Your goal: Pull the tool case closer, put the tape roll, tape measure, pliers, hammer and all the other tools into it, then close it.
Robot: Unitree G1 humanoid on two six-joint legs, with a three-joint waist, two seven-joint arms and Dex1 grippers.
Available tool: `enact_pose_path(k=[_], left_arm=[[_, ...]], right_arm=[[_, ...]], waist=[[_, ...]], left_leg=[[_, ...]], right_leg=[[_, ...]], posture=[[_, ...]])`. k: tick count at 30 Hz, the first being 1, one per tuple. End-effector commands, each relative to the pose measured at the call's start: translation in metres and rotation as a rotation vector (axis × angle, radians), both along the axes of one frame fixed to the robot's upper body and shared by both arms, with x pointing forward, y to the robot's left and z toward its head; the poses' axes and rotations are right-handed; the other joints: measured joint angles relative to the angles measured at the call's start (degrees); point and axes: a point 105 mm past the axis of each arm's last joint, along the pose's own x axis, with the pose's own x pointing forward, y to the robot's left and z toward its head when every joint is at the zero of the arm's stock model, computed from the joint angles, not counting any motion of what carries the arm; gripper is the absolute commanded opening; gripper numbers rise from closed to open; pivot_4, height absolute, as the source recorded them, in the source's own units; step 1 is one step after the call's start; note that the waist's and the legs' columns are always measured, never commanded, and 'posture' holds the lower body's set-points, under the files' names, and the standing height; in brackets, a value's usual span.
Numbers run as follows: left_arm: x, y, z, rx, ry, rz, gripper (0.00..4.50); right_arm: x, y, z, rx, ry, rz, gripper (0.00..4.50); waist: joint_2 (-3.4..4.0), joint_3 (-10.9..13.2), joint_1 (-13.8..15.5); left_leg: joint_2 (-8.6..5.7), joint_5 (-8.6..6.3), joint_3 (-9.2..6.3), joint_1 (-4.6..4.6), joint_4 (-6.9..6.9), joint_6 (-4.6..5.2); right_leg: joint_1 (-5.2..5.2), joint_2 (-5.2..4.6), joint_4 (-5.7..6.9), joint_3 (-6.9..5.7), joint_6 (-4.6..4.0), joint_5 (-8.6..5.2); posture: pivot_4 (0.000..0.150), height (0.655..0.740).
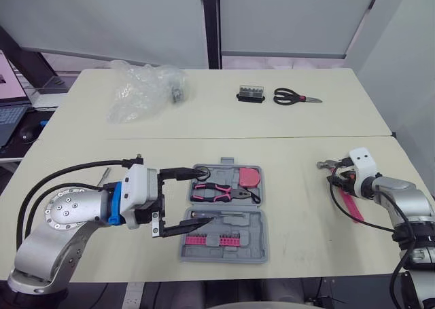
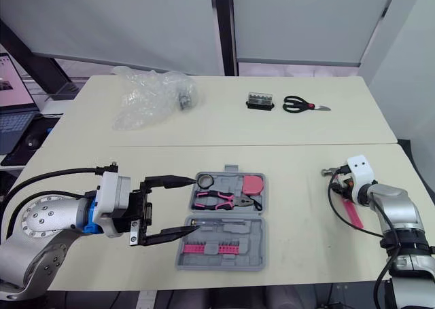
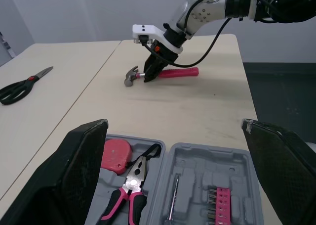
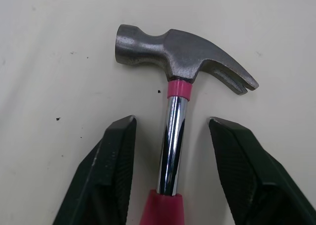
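right wrist view: claw spread astride the hammer's neck, not yet closed.
the right gripper (image 4: 172, 122) has a finger on each side of the hammer (image 4: 174, 111), just below the steel head, with neither touching the shaft. gripping near the head should keep the heavy end from swinging in a lift, i judge. the hammer lies flat on the table (image 1: 299, 207), well to the right of the open tool case (image 1: 255, 240). the left gripper (image 1: 202, 196) hangs spread wide at the case's left edge, probably to steady it. pliers (image 1: 217, 192) and tape measure (image 1: 250, 176) already sit inside.
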Motion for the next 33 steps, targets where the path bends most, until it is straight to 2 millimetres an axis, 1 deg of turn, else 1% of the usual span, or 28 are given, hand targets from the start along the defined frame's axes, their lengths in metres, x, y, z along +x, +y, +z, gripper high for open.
enact_pose_path(k=[1, 4, 6, 7, 8, 12, 15, 18, 19, 21, 23, 26, 33], left_arm=[[0.001, -0.001, 0.002, -0.003, -0.036, 0.002, 4.5], [0.001, 0.0, -0.001, 0.005, -0.041, 0.004, 4.5], [0.001, 0.0, -0.005, 0.017, -0.044, 0.003, 4.5], [0.001, 0.001, -0.006, 0.021, -0.047, 0.004, 4.5], [0.001, 0.001, -0.006, 0.024, -0.049, 0.004, 4.5], [0.003, 0.001, -0.005, 0.038, -0.059, 0.002, 4.5], [0.004, 0.003, -0.007, 0.058, -0.061, 0.003, 4.5], [0.003, 0.004, -0.009, 0.065, -0.053, -0.002, 4.5], [0.001, 0.004, -0.011, 0.071, -0.048, -0.009, 4.5], [-0.001, 0.003, -0.013, 0.084, -0.041, -0.021, 4.5], [-0.002, 0.003, -0.015, 0.093, -0.038, -0.028, 4.5], [-0.005, 0.002, -0.017, 0.107, -0.026, -0.046, 4.5], [-0.007, 0.0, -0.018, 0.116, -0.016, -0.061, 4.5]], right_arm=[[0.0, -0.001, 0.003, -0.008, -0.01, -0.003, 1.6], [-0.001, 0.0, 0.002, -0.013, -0.008, 0.004, 0.96], [0.0, 0.002, 0.002, -0.011, -0.01, 0.004, 0.63], [0.0, 0.003, 0.003, 0.0, -0.012, -0.001, 0.38], [0.0, 0.004, 0.003, 0.004, -0.014, -0.004, 0.23], [-0.003, 0.012, 0.008, 0.026, -0.027, -0.022, 0.2], [-0.01, 0.029, 0.015, 0.077, -0.048, -0.041, 0.2], [-0.02, 0.051, 0.02, 0.12, -0.066, -0.065, 0.2], [-0.023, 0.063, 0.021, 0.139, -0.08, -0.069, 0.2], [-0.029, 0.081, 0.023, 0.163, -0.103, -0.081, 0.2], [-0.033, 0.093, 0.025, 0.179, -0.122, -0.095, 0.2], [-0.039, 0.116, 0.023, 0.213, -0.141, -0.115, 0.2], [-0.045, 0.134, 0.009, 0.242, -0.139, -0.189, 0.2]], waist=[[0.0, 0.0, 0.0], [0.0, 0.0, 0.0], [0.0, 0.0, 0.0], [0.0, 0.0, 0.0], [0.0, 0.0, 0.0], [0.0, 0.0, 0.0], [0.0, 0.0, 0.0], [0.01, 0.0, 0.0], [0.02, 0.0, -0.1], [0.02, 0.0, -0.1], [0.03, 0.0, 0.0], [0.03, 0.0, 0.1], [0.04, 0.0, 0.1]], left_leg=[[0.0, 0.0, 0.0, 0.0, 0.0, 0.0], [0.0, 0.0, 0.0, 0.0, 0.0, 0.0], [0.01, 0.0, -0.01, 0.0, 0.0, 0.0], [0.01, 0.0, -0.01, 0.0, 0.0, 0.0], [0.0, 0.0, 0.0, 0.0, 0.0, 0.0], [0.01, 0.0, -0.02, 0.0, -0.01, 0.0], [0.02, 0.0, -0.04, -0.01, -0.02, 0.0], [0.04, 0.0, -0.05, -0.05, -0.04, 0.0], [0.06, 0.0, -0.06, -0.06, -0.05, 0.0], [0.06, 0.0, -0.07, -0.14, -0.05, 0.0], [0.06, 0.0, -0.08, -0.29, -0.05, -0.01], [0.03, 0.01, -0.05, -0.33, -0.04, -0.01], [0.05, 0.0, -0.06, -0.34, -0.06, -0.01]], right_leg=[[0.0, 0.0, 0.0, 0.0, 0.0, 0.0], [0.0, 0.0, -0.01, 0.0, 0.0, 0.0], [0.0, 0.01, -0.01, 0.0, 0.0, 0.0], [0.0, 0.01, -0.01, 0.0, 0.0, 0.0], [0.0, 0.01, -0.01, 0.0, 0.0, 0.0], [0.0, 0.01, 0.0, -0.01, 0.0, 0.0], [-0.02, 0.03, 0.0, -0.01, 0.0, 0.0], [-0.08, 0.06, 0.0, -0.01, 0.0, 0.0], [-0.09, 0.07, 0.0, 0.0, 0.0, 0.0], [-0.2, 0.07, 0.03, -0.01, 0.0, 0.0], [-0.37, 0.1, 0.07, 0.0, 0.0, 0.0], [-0.41, 0.05, 0.06, 0.01, 0.0, 0.0], [-0.44, 0.06, 0.06, 0.0, 0.0, 0.0]], posture=[[0.15, 0.74], [0.15, 0.74], [0.15, 0.74], [0.15, 0.74], [0.15, 0.74], [0.15, 0.74], [0.15, 0.74], [0.15, 0.74], [0.15, 0.74], [0.15, 0.74], [0.15, 0.74], [0.15, 0.74], [0.15, 0.74]])
